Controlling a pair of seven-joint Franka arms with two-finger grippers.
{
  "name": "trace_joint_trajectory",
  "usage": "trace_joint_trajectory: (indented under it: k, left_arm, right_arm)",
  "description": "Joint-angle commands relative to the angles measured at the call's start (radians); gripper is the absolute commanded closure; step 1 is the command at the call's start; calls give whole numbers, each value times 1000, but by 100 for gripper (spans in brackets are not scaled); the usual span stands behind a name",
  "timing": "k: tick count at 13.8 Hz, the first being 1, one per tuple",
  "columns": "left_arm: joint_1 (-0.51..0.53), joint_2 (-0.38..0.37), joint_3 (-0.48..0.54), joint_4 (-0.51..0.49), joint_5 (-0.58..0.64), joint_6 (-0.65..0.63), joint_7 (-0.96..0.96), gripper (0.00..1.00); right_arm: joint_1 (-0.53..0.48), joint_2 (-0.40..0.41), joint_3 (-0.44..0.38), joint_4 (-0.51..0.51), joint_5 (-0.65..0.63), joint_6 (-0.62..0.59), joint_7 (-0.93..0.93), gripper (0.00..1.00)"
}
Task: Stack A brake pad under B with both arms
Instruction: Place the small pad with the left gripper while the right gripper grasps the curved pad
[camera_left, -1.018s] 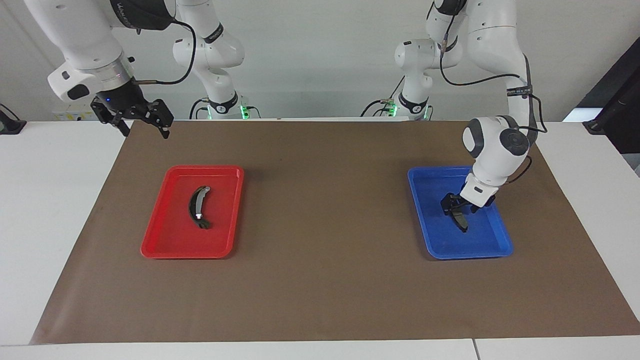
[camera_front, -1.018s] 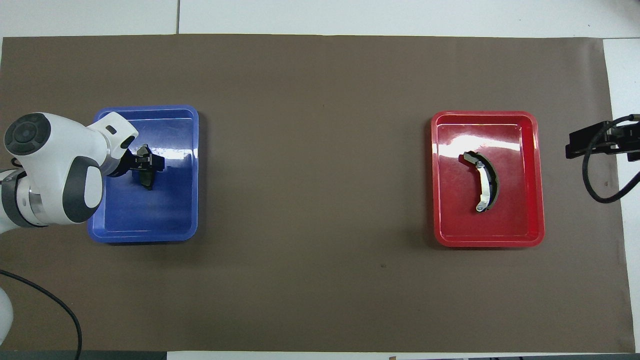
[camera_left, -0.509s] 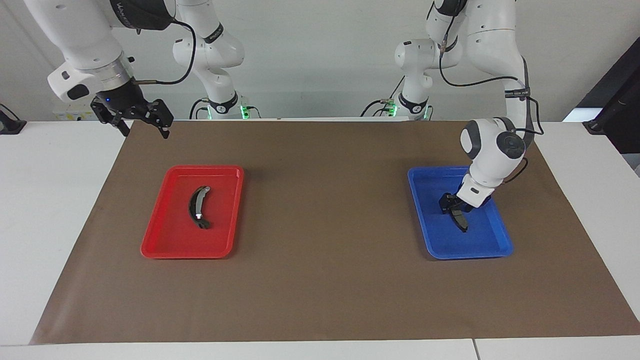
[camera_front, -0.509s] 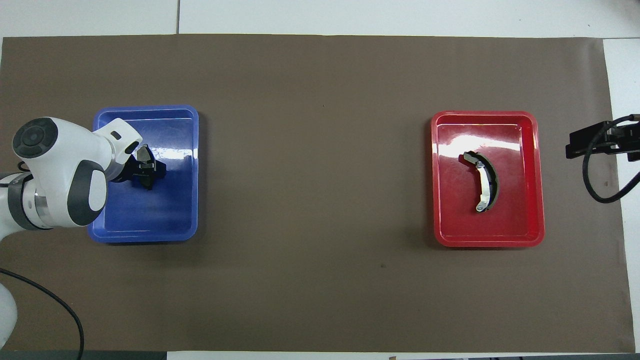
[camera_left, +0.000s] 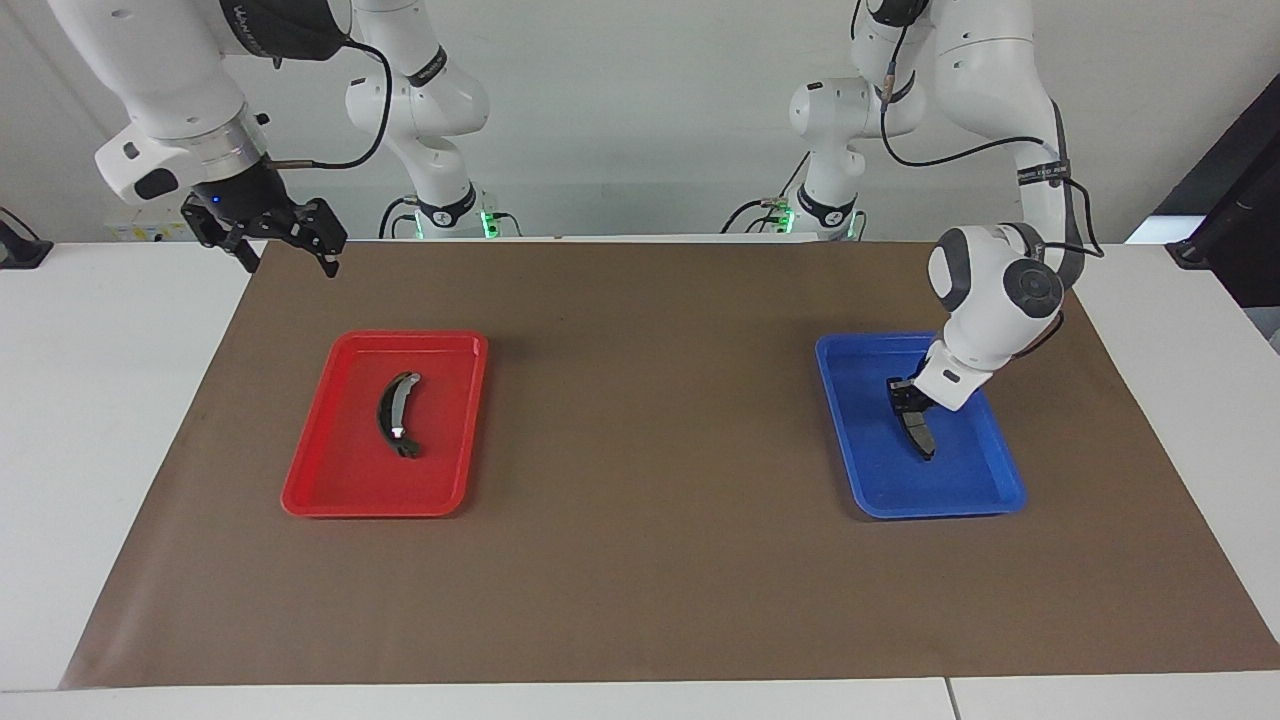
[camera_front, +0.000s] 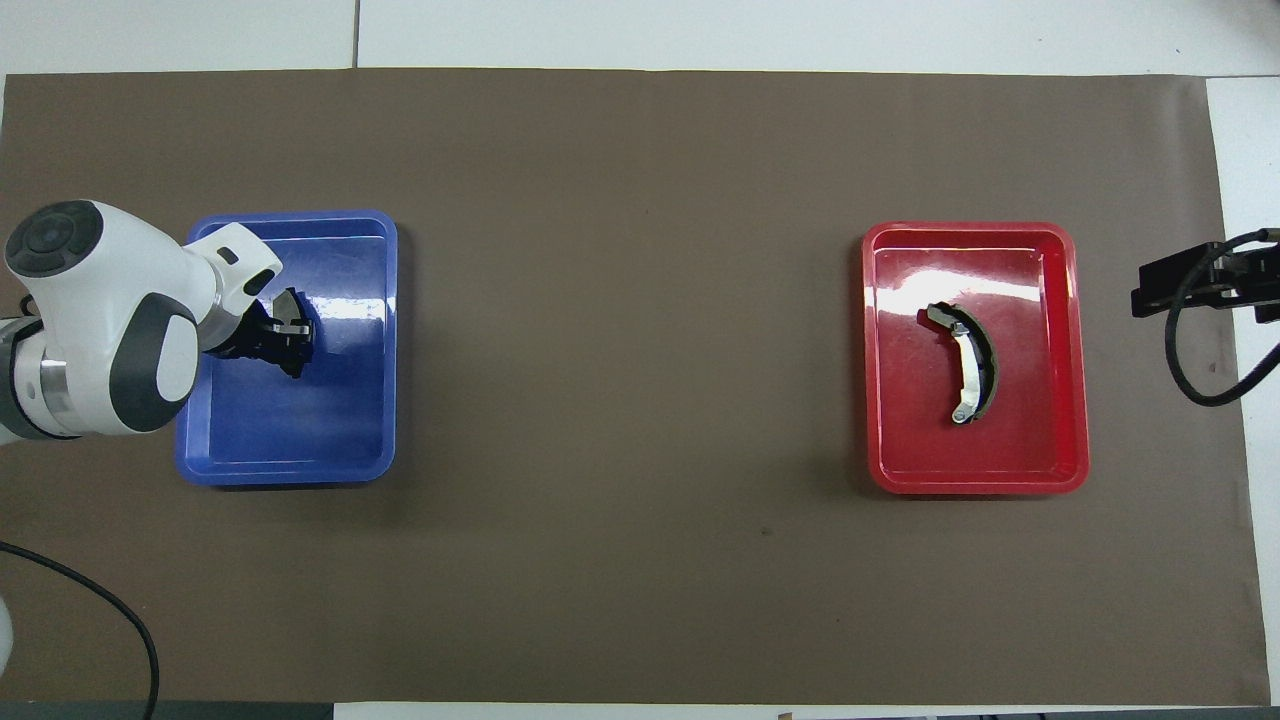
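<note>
Left claw (camera_left: 908, 398) down inside the blue tray (camera_left: 985, 490), clamped on the short grey pad (camera_left: 919, 432), which sits tilted in the tray at the left arm's end of the desk (camera_left: 640, 590). Right claw (camera_left: 283, 243) waits in the air, fingers spread, over the mat edge beside the red tray (camera_left: 330, 480). Curved black pad (camera_left: 395, 415) lies flat in the red tray.

No lettering is legible; small print on both arms' bands cannot be made out.
</note>
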Motion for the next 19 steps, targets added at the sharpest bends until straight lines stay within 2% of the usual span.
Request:
trace_joint_trajectory:
  k: [1, 3, 6, 10, 14, 17, 19]
  left_arm:
    - [-80, -18, 4, 144, -10, -147, -20, 97]
    - [-152, -18, 4, 174, -10, -144, -61, 97]
    - [-293, -51, 2, 87, -11, -57, -214, 97]
    - [-483, -35, 2, 8, -11, 118, -424, 98]
    - [-560, 45, 1, 10, -11, 210, -443, 98]
    - [-574, 109, 1, 16, -13, 299, -441, 98]
    - [-599, 126, 1, 16, -13, 318, -443, 98]
  right_arm:
    - [-8, -12, 4, -22, -4, 12, -1, 0]
    - [-7, -57, 4, -126, -2, 96, 3, 0]
    - [-7, -96, 6, -302, 4, 286, -2, 0]
    - [-10, -21, 4, -447, 35, 476, -63, 0]
    - [-10, 28, 6, -642, 48, 775, -120, 0]
    - [-5, 68, 6, -680, 48, 851, -157, 0]
    - [-8, 119, 6, -683, 48, 894, -168, 0]
